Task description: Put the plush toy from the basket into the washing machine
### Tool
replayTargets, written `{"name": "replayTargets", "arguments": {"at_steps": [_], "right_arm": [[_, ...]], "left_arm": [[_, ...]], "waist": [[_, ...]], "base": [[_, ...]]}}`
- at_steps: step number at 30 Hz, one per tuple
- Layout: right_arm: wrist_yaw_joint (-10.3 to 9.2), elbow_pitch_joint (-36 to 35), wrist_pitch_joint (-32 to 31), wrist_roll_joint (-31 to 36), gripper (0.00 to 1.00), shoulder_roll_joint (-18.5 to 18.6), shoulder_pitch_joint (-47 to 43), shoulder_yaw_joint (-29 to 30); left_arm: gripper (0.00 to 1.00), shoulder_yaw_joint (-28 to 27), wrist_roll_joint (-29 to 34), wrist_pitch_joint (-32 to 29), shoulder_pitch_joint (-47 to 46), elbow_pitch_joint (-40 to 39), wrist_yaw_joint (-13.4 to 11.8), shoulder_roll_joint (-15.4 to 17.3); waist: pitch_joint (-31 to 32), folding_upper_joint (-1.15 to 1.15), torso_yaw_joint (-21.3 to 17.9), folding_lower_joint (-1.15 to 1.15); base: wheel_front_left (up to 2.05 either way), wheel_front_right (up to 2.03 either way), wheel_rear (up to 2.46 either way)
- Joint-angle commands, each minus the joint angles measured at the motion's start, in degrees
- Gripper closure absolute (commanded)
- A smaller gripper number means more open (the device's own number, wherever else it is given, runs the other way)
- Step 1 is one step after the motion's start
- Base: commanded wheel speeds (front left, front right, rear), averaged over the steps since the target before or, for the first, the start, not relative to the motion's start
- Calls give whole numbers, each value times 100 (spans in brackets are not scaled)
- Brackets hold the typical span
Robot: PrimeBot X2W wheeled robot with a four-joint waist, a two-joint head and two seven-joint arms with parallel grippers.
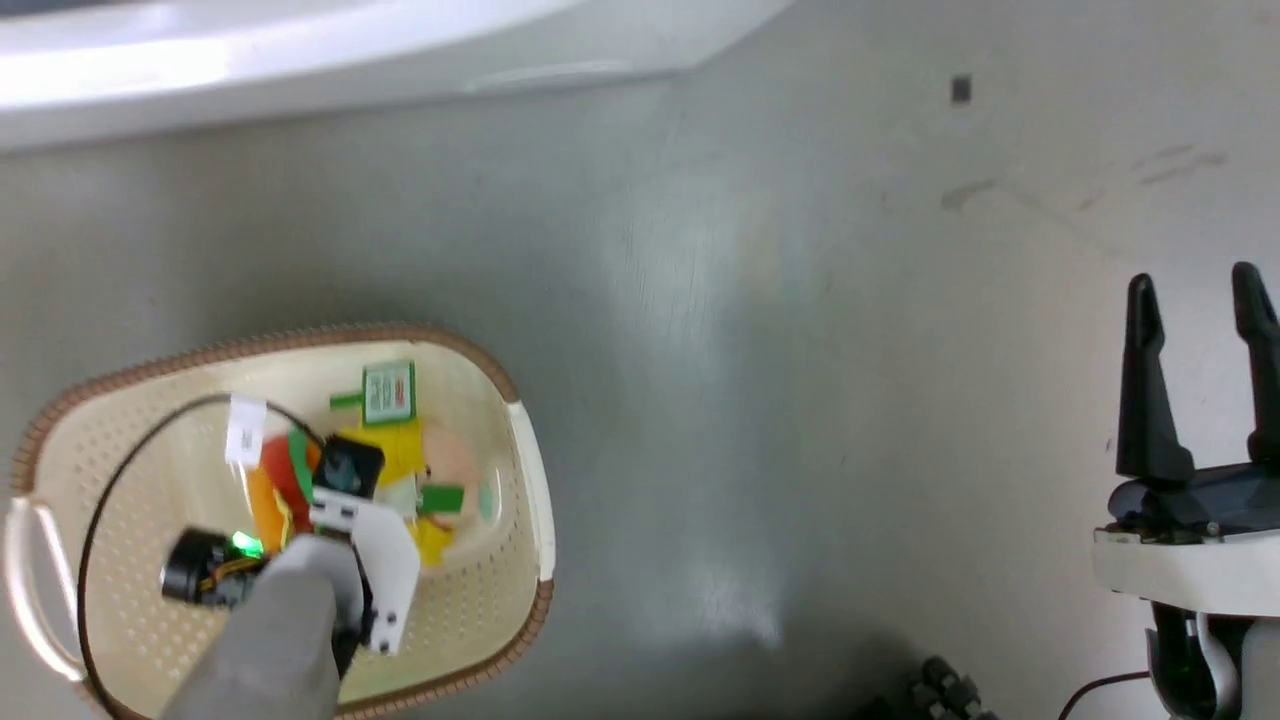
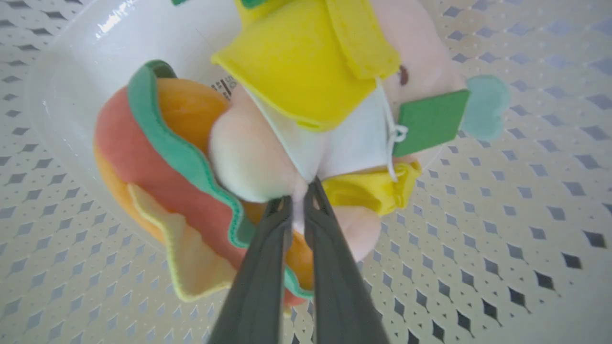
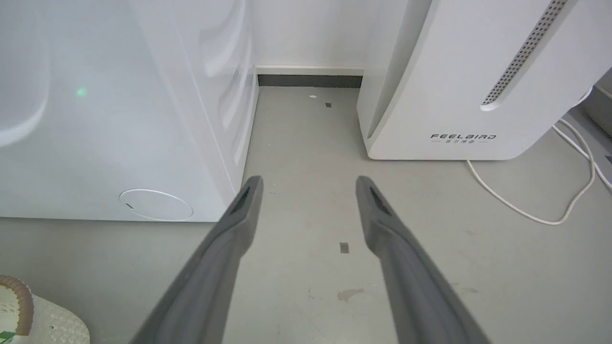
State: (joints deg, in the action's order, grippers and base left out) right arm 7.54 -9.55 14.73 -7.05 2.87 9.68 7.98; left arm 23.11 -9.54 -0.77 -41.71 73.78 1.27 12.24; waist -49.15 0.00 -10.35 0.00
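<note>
Jaws of the left gripper are almost closed, pinching a small fold of pale fabric at the middle of the plush toy. The toy sits inside the basket, at 8 o'clock in the head view. It looks soft, light and floppy, so it would likely sag and swing from so thin a pinch; a deeper bite on the stuffed orange bun seems safer. At 4 o'clock the right gripper is spread wide and empty above the floor. The washing machine stands beyond, at 11 o'clock.
</note>
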Motion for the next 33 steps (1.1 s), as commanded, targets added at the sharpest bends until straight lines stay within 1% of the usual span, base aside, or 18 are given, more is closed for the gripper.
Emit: {"name": "replayTargets", "arguments": {"at_steps": [1,7,15,18,22,25,29,33], "right_arm": [[-5,56,27,1,0,0,82,-25],[-5,237,27,-16,0,0,7,-9],[-5,488,27,39,0,0,-329,7],[-5,546,27,48,0,0,-452,15],[-5,585,27,68,0,0,-615,10],[-5,604,27,66,0,0,-725,66],[-5,620,27,46,0,0,-817,132],[-5,632,27,23,0,0,-892,159]], "left_arm": [[100,-34,-73,82,176,17,10,-24],[100,-105,-259,476,597,17,30,-168],[100,-178,-487,1102,1117,17,122,-403],[100,-153,-516,1332,1284,-10,206,-434],[100,-265,-656,1534,1487,-220,237,-430],[100,-400,-765,1570,1649,-618,225,-423],[100,-640,-813,1575,2033,-1612,115,-405],[100,-863,-753,1576,2468,-2545,-23,-457]], "waist": [[447,0,-7,0],[1311,0,56,0],[2492,0,328,0],[2829,0,439,0],[3252,0,584,0],[3478,0,691,0],[3696,0,809,0],[3854,0,884,0]], "base": [[0,0,0],[0,0,0],[0,0,0],[0,0,0],[0,0,0],[0,0,0],[0,0,0],[0,0,0]]}}
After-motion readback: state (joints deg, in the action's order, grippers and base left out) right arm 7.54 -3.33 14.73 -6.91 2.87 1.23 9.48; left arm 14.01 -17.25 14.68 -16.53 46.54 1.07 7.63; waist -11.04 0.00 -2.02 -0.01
